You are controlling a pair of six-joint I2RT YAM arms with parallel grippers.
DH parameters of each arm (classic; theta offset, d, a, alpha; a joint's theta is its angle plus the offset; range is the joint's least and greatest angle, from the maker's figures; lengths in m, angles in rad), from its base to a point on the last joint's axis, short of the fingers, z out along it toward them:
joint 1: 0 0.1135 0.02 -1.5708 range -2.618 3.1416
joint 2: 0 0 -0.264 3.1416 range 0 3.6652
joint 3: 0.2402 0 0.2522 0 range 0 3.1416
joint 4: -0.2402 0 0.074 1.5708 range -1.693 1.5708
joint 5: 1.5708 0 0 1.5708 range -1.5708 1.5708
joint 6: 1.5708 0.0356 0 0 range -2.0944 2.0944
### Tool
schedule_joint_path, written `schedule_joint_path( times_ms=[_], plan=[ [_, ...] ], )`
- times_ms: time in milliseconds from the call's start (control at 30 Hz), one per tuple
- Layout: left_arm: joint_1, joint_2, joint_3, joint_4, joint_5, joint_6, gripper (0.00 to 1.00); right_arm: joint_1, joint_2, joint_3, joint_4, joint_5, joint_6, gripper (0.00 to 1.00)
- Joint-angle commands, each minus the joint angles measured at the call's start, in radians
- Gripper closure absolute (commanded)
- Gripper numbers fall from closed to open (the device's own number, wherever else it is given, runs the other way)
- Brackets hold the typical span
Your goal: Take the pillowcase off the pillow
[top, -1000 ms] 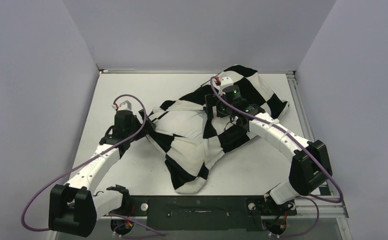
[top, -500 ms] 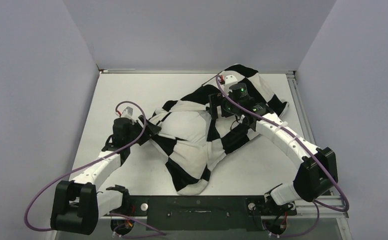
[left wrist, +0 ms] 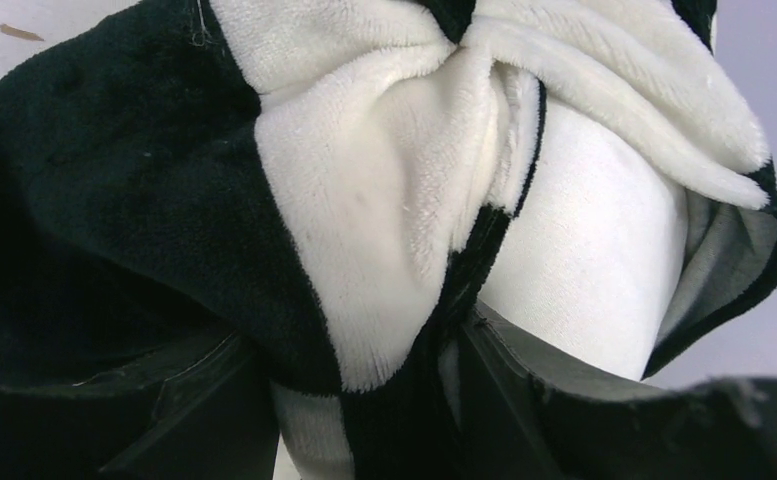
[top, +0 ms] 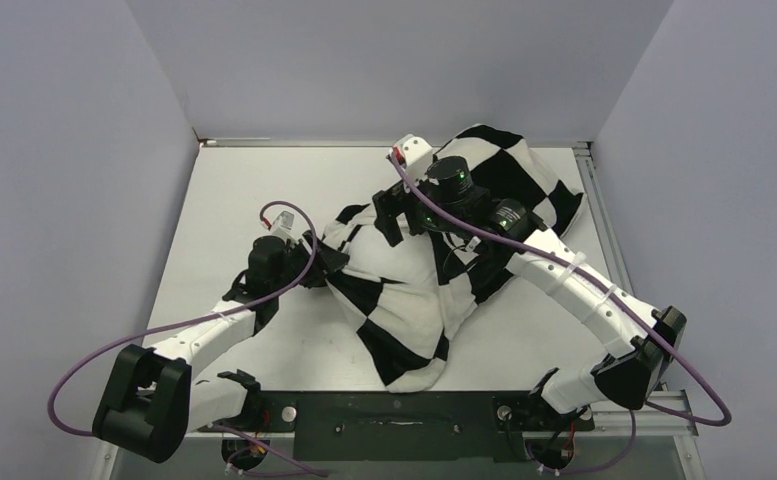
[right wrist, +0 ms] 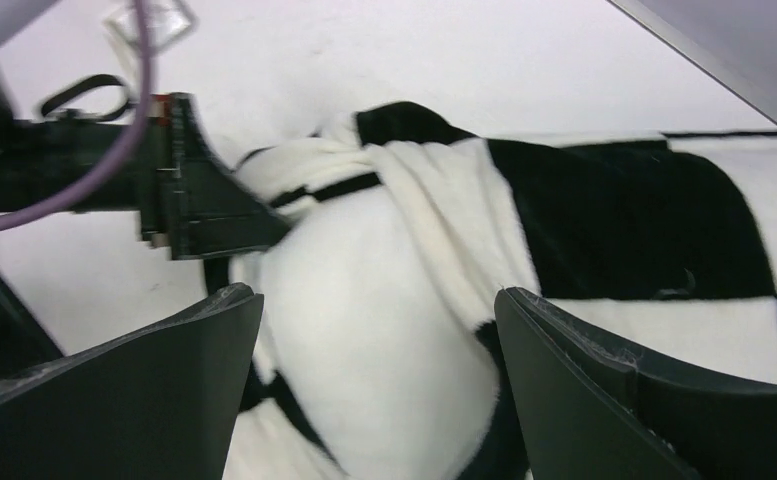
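The black-and-white checkered pillowcase (top: 404,300) lies crumpled across the middle and back right of the table. My left gripper (top: 329,258) is shut on a bunched fold at its left edge, and the fabric (left wrist: 364,200) fills the space between the jaws (left wrist: 369,410). The plain white pillow (left wrist: 594,260) shows through the case's open end beside that fold. My right gripper (top: 386,207) hovers open well above the case's upper left part. Its jaws (right wrist: 374,300) are in the air over the white pillow without closing on it. The left gripper also shows in the right wrist view (right wrist: 199,205).
The white table (top: 254,180) is boxed in by grey walls at the left, back and right. A metal rail (top: 604,220) runs along its right edge and a black base bar (top: 394,412) along its near edge. Purple cables (top: 94,350) loop off both arms.
My left gripper has moved right with the fabric in it, dragging the whole bundle rightwards. My right gripper has swung left over the case, still open.
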Motion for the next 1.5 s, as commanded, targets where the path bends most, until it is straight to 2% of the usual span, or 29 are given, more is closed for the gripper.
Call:
schedule_joint_path(
  times_ms=[0,67,333,567,733,867,967,1167,1233,1267,1300,1367,1400,1433,1467],
  plan=[
    [-0.038,-0.010,0.013,0.089,0.038,-0.031,0.45,0.083,0.018,0.077,-0.026,-0.130,-0.010,0.10],
    [-0.050,-0.019,0.010,0.090,0.034,-0.035,0.45,0.111,0.049,0.073,-0.016,-0.175,0.005,0.09],
    [-0.071,-0.050,-0.019,0.090,0.025,-0.043,0.45,0.123,0.161,0.027,-0.019,-0.176,0.045,0.07],
    [-0.074,-0.078,-0.043,0.074,0.019,-0.043,0.45,0.059,0.215,-0.033,-0.062,-0.074,0.055,0.02],
    [-0.076,-0.090,-0.052,0.060,0.017,-0.037,0.45,0.045,0.231,-0.079,-0.075,0.013,0.031,0.04],
    [-0.077,-0.094,-0.052,0.046,0.014,-0.031,0.46,0.049,0.254,-0.105,-0.062,0.040,0.024,0.00],
    [-0.081,-0.097,-0.052,0.041,0.010,-0.028,0.46,0.067,0.279,-0.122,-0.049,0.079,0.009,0.07],
    [-0.091,-0.105,-0.048,0.012,-0.009,-0.018,0.45,0.086,0.345,-0.154,-0.041,0.172,-0.023,0.04],
    [-0.095,-0.113,-0.041,-0.013,-0.019,-0.008,0.45,0.085,0.356,-0.156,-0.035,0.187,-0.030,0.18],
    [-0.097,-0.117,-0.035,-0.033,-0.028,-0.001,0.44,0.085,0.358,-0.155,-0.033,0.187,-0.033,0.29],
    [-0.098,-0.123,-0.028,-0.059,-0.038,0.011,0.44,0.086,0.357,-0.152,-0.029,0.185,-0.035,0.41],
    [-0.102,-0.140,-0.017,-0.110,-0.065,0.040,0.41,0.085,0.354,-0.145,-0.021,0.182,-0.038,0.73],
    [-0.104,-0.151,-0.011,-0.138,-0.083,0.057,0.40,0.084,0.350,-0.141,-0.018,0.184,-0.036,0.84],
    [-0.107,-0.159,-0.004,-0.164,-0.101,0.079,0.40,0.083,0.346,-0.137,-0.016,0.188,-0.037,0.93],
    [-0.108,-0.165,0.003,-0.192,-0.118,0.094,0.39,0.082,0.341,-0.137,-0.013,0.192,-0.036,0.94]
  ],
)
